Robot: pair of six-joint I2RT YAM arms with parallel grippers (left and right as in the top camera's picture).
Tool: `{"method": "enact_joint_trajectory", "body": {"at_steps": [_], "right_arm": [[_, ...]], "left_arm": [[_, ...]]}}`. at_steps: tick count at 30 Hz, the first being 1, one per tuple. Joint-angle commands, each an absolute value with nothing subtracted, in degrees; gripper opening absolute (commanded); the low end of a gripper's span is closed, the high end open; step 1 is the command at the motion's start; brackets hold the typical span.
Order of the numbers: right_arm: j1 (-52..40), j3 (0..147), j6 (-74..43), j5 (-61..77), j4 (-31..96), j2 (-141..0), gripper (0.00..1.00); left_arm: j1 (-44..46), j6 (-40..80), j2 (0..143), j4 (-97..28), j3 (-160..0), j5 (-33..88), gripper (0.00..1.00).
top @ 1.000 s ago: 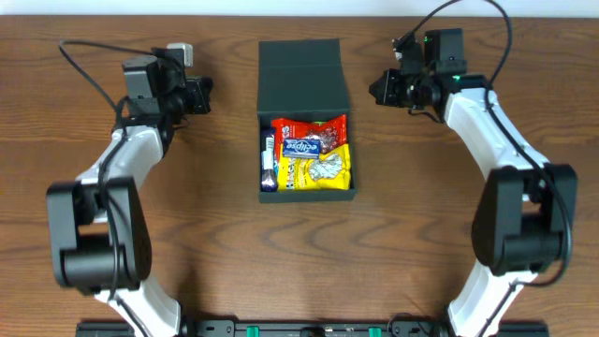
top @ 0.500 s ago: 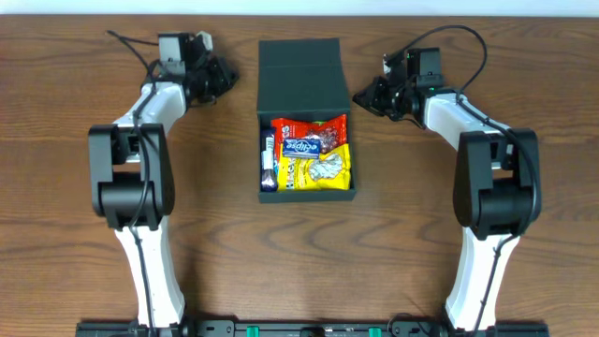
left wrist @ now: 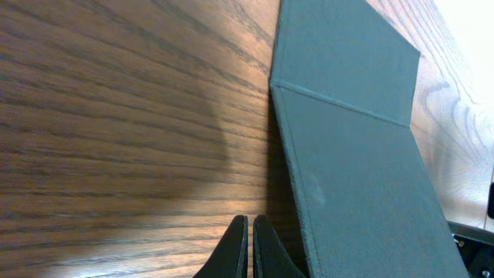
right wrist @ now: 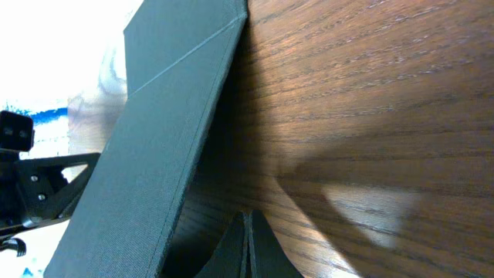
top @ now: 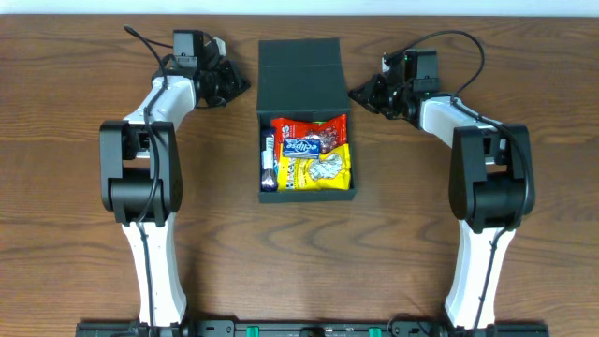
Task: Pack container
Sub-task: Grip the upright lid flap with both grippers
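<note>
The container [top: 301, 65] sits in the middle of the surface [top: 56, 112], holding snack packets [top: 309, 154], its lid flap open toward the far side. That flap lies between the arms: the left jaws, clenched and empty, are just to its left, and the right jaws, likewise clenched, are equally near on its right.

Dark teal-green matte square cardboard box [top: 299, 70] sits open and packed full, its flap lid raised between left gripper [top: 244, 84] and right gripper [top: 355, 93].

Wooden table [top: 402, 243] (open container [top: 299, 67] atop)
</note>
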State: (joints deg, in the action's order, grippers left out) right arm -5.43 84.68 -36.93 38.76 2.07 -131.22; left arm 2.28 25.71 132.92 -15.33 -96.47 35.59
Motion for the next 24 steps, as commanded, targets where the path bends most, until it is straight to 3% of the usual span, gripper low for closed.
{"method": "enact_joint_trajectory", "body": {"at_steps": [1, 13, 24], "right_arm": [[-5.4, 84.7, -37.7, 41.0, 1.8, -131.5, 0.02], [-7.0, 84.7, -37.5, 46.9, -3.2, -131.5, 0.02], [-2.0, 84.8, -29.4, 68.3, -7.1, -131.5, 0.02]], "left_arm": [[3.4, 25.5, 133.8, -15.6, -97.6, 35.6, 0.05], [4.1, 24.0, 133.8, -16.6, -97.6, 41.0, 0.06], [2.9, 16.8, 132.6, -16.0, -103.0, 57.1, 0.06]]}}
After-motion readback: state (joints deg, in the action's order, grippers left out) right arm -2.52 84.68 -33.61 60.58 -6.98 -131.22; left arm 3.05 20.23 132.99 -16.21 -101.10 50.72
